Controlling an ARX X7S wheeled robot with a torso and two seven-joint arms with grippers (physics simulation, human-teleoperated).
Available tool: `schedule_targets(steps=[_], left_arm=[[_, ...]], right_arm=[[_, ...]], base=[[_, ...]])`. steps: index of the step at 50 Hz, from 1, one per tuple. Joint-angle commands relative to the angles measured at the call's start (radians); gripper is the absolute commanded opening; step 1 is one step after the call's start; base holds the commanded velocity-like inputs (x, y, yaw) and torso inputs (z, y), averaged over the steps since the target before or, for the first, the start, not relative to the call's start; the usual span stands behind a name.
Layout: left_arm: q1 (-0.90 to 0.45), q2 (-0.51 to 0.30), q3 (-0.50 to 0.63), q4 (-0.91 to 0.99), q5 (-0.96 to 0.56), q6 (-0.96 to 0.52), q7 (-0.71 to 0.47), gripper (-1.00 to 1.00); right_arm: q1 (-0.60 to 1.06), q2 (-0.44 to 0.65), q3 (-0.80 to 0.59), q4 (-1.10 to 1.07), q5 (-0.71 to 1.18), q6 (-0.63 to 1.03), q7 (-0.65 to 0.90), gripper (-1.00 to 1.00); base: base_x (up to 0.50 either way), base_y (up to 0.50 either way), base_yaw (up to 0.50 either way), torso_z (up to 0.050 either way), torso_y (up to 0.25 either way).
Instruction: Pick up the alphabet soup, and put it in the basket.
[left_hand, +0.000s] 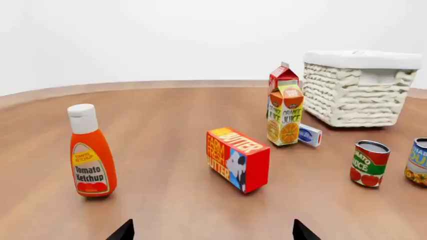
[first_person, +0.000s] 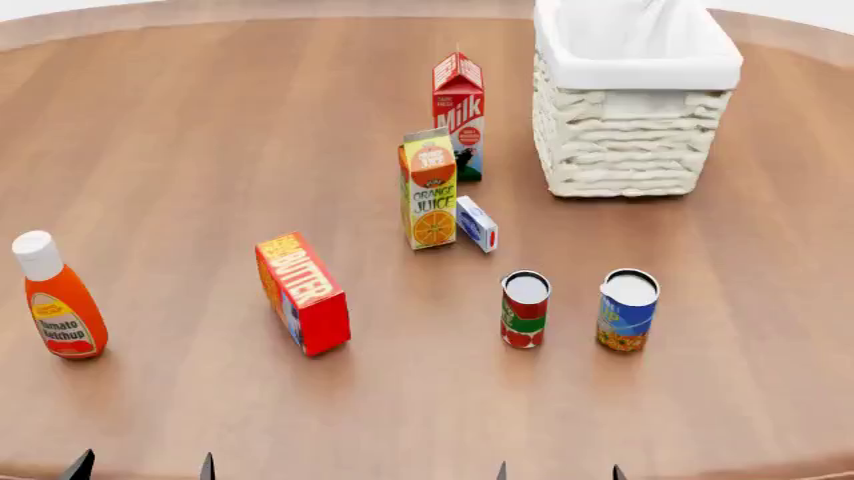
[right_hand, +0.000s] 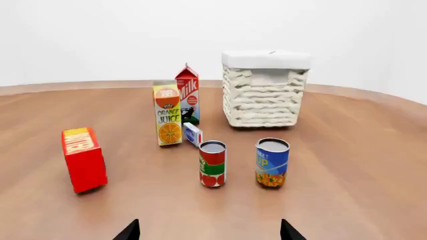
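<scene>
The soup (first_person: 627, 309) stands upright on the surface (first_person: 200, 150), toward the near edge and right of centre, just beside the red-and-green can (first_person: 525, 309) but not touching it. The basket (first_person: 634, 100) sits well apart from the soup, near the far edge on the right, its white lining folded over the rim.

The juice carton (first_person: 430, 188) and milk carton (first_person: 458, 115) stand upright near the middle, the milk farther back. A small blue-and-white box (first_person: 477, 224) lies just beside the juice. The butter box (first_person: 303, 293) stands nearer the near edge, left of the cans. The ketchup (first_person: 55, 296) stands upright close to the near-left corner.

Both hands sit at the near edge, clear of everything. The left hand (first_person: 144, 466) has its fingertips spread apart, holding nothing. The right hand (first_person: 559, 471) is likewise spread and holds nothing; the soup (right_hand: 272, 162) stands ahead of it.
</scene>
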Motion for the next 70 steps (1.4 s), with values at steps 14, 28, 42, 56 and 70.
schedule_targets(steps=[14, 28, 42, 56, 70], left_arm=[[0.0, -0.051, 0.058, -0.009, -0.048, 0.013, -0.063, 1.0], [0.018, -0.068, 0.068, 0.004, -0.067, 0.09, -0.101, 1.0], [0.054, -0.077, 0.072, -0.001, -0.032, 0.275, -0.176, 1.0], [0.092, -0.095, 0.087, 0.012, -0.045, 0.397, -0.193, 1.0], [0.115, -0.112, 0.107, 0.022, -0.045, 0.459, -0.212, 1.0]], right_arm=[[-0.011, 0.051, -0.06, -0.011, 0.05, -0.016, 0.062, 1.0], [-0.031, 0.062, -0.07, -0.009, 0.024, -0.131, 0.152, 1.0], [-0.064, 0.077, -0.077, -0.026, 0.038, -0.24, 0.198, 1.0], [-0.079, 0.095, -0.09, -0.029, 0.071, -0.302, 0.206, 1.0], [-0.11, 0.111, -0.099, -0.038, 0.093, -0.402, 0.219, 1.0]], base=[[0.0, 0.0, 0.0, 0.0, 0.0], [0.0, 0.0, 0.0, 0.0, 0.0], [0.0, 0.0, 0.0, 0.0, 0.0], [0.0, 0.0, 0.0, 0.0, 0.0], [0.0, 0.0, 0.0, 0.0, 0.0]])
